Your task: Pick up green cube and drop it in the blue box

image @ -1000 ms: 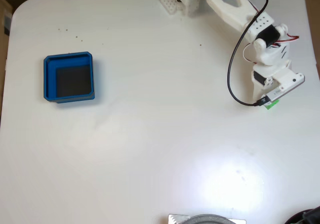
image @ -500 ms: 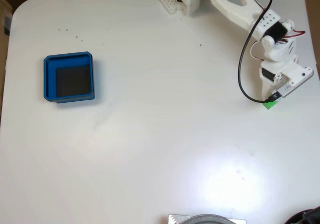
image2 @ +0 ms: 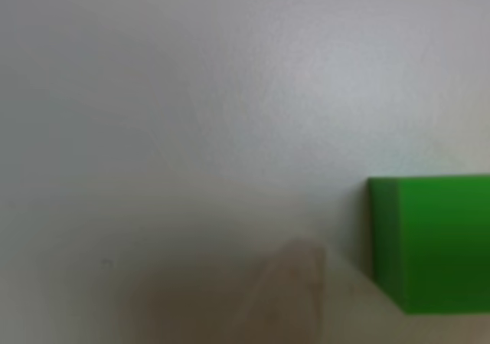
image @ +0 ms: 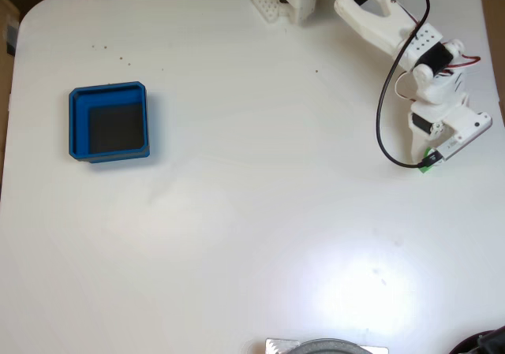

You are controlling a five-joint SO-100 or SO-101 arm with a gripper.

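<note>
Currently gripper (image: 428, 158) over green cube (image: 427, 165) on worktop (image: 260, 212); jaw state unclear. Centre cube between fingers before clamping; blue box (image: 109, 123) far across.

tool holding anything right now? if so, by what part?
No, nothing. In the fixed view the tool sits over the green cube, hiding its fingers. The other view shows the cube on the table, no visible grip.

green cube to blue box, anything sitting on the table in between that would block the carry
Nothing visible does. In the fixed view the green cube peeks out under the arm's end at the right, the blue box sits far left, and the white table between them is bare.
</note>
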